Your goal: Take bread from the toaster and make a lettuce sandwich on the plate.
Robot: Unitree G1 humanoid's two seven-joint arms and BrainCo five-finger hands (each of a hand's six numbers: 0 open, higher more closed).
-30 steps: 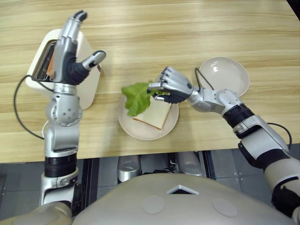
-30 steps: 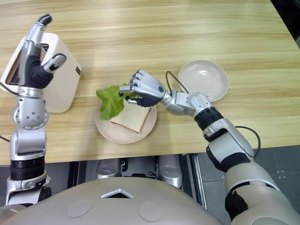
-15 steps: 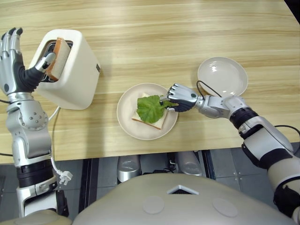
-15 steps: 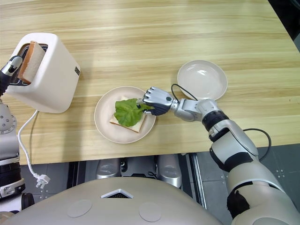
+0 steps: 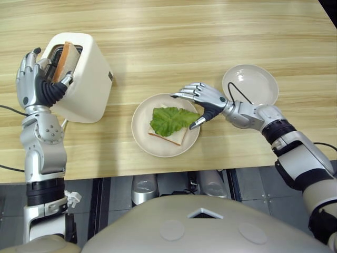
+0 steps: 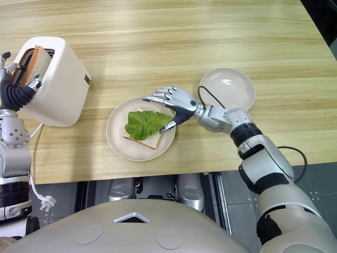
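Released lettuce (image 5: 171, 118) now lies on the bread (image 5: 175, 136); right hand (image 5: 205, 97) spread empty at plate's (image 5: 158, 152) two o'clock; left hand's (image 5: 34, 84) grip unclear.

A round cream plate (image 5: 143, 138) holds a white bread slice (image 5: 175, 138) lying flat; a crinkled green lettuce leaf (image 5: 171, 119) is spread on top of it; well left of the plate stands the cream toaster (image 5: 88, 84), a second slice (image 5: 62, 61) upright in its slot.
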